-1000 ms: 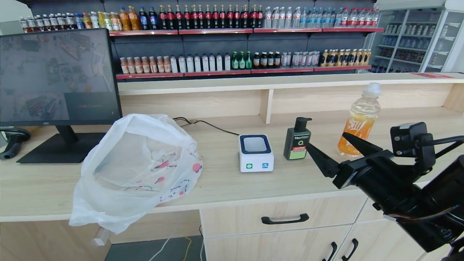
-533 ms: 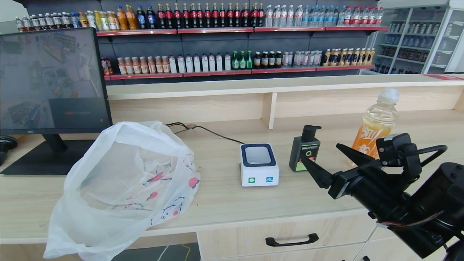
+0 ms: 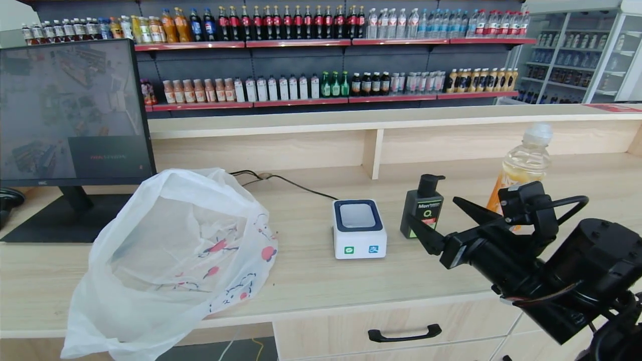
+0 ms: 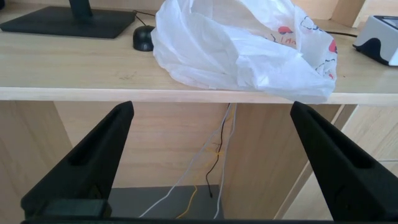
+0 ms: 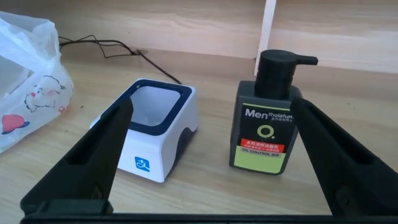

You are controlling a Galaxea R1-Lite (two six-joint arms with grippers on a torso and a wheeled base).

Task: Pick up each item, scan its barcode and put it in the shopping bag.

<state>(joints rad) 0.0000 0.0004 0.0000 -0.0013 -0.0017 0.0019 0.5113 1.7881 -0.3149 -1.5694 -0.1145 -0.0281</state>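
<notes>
Hardly started: pump bottle (image 3: 422, 206) and drink bottle (image 3: 524, 165), right of scanner (image 3: 358, 228) on desk (image 3: 311, 281), yet to reach bag (image 3: 175, 250). Right fingers (image 3: 424, 233) wide, empty, near pump bottle; left fingers (image 4: 93, 162) wide, empty.

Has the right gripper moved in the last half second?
Yes. Against the white scanner, which holds its place in the head view, the open right gripper has slid leftward, closer to the dark pump bottle.
</notes>
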